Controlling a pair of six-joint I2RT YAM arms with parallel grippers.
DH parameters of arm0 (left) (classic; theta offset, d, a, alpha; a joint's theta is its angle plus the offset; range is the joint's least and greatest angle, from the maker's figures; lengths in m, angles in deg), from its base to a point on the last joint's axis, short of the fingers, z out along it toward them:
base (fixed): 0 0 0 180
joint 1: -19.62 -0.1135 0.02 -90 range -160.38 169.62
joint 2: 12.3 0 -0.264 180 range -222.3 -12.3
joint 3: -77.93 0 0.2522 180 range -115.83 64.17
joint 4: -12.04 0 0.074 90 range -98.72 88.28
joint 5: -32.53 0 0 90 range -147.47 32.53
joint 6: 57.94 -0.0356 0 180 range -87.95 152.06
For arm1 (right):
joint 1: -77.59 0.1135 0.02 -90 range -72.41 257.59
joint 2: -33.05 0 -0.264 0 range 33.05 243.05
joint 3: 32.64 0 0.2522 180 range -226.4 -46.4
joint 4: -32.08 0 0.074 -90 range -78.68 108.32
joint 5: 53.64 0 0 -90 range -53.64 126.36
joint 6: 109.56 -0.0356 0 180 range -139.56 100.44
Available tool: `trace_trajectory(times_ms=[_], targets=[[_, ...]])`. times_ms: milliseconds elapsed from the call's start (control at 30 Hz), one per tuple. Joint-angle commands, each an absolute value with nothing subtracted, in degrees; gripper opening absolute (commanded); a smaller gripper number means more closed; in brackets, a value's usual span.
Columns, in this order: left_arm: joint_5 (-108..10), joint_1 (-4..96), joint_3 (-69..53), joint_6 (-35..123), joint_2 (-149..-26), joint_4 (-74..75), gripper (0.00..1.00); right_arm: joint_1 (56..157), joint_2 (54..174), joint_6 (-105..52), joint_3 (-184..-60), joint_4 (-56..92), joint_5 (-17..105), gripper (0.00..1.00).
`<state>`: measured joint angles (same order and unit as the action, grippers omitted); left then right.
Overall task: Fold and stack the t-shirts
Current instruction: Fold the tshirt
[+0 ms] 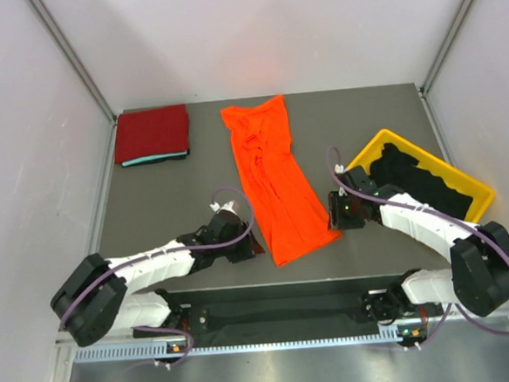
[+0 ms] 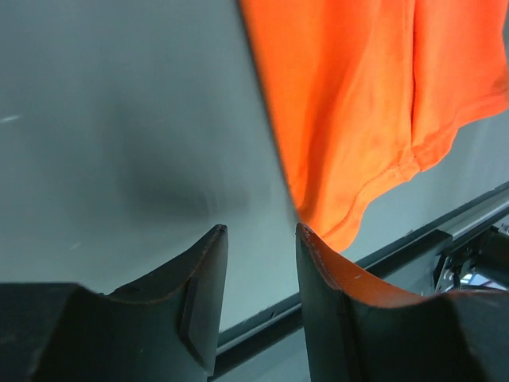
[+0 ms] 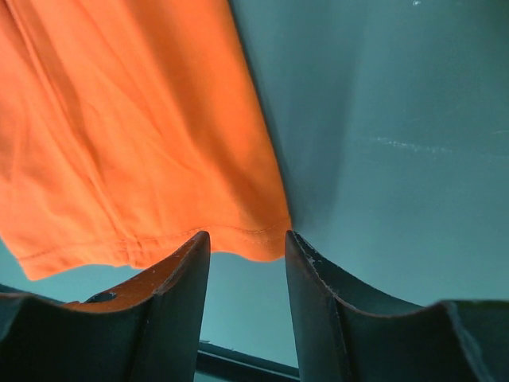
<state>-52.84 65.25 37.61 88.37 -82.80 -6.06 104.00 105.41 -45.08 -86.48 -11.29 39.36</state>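
The folding job on the grey worktop (image 1: 159,198) looks partly done to us. The orange t-shirt (image 1: 276,189) lies down the middle as a long narrow strip, its far end bunched and its near hem flat. It appears folded lengthwise but not yet doubled into a packet.

At the right, the yellow bin (image 1: 367,151) holds a heap of black t-shirts (image 1: 420,179) that look unfolded, so by our reading most of the work lies ahead.

In the far left corner sits the stack: a dark red t-shirt (image 1: 152,133) folded square on top, with a teal t-shirt (image 1: 148,161) showing as a thin edge beneath it. A sliver of something dark at the stack's right end we cannot identify.

The two arms flank the orange shirt's near end:

- **Left:** The left gripper (image 1: 251,245) sits low beside the near left corner, jaws spread with only bare worktop between them. In its wrist view the hem lies just beyond the right-hand finger, close but not between the jaws.
- **Right:** The right gripper (image 1: 333,219) sits just off the near right edge, jaws likewise spread and pinching nothing. Its wrist view puts the hem's corner directly ahead of the gap, just short of the fingertips.

We judge that each gripper is placed to take a near corner for a crosswise fold, after which the shirt would go onto the stack.
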Motion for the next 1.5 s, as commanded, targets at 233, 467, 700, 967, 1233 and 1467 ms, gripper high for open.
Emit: trace_trajectory(times_ms=[233,467,700,967,1233,1467], targets=[[-56.32,68.84,35.43,92.35,-91.04,4.78,0.45,101.5,109.07,-43.55,-85.43,-7.87,39.52,0.43],[-56.93,69.72,33.85,92.52,-95.18,3.48,0.43,101.41,110.39,-43.64,-82.62,-5.41,41.45,0.4],[-60.11,70.95,31.75,90.78,-95.53,1.72,0.05,101.49,109.08,-47.41,-78.05,-1.11,46.81,0.07],[-66.43,70.86,25.06,83.74,-90.36,-18.84,0.0,106.93,96.0,-61.89,-70.06,0.12,46.12,0.0],[-65.04,70.95,27.43,81.8,-83.05,-26.77,0.0,123.37,91.32,-76.86,-65.74,2.76,37.6,0.0],[-61.51,70.95,30.77,83.29,-83.67,-27.12,0.0,126.72,91.24,-79.67,-65.82,0.57,32.76,0.04]])
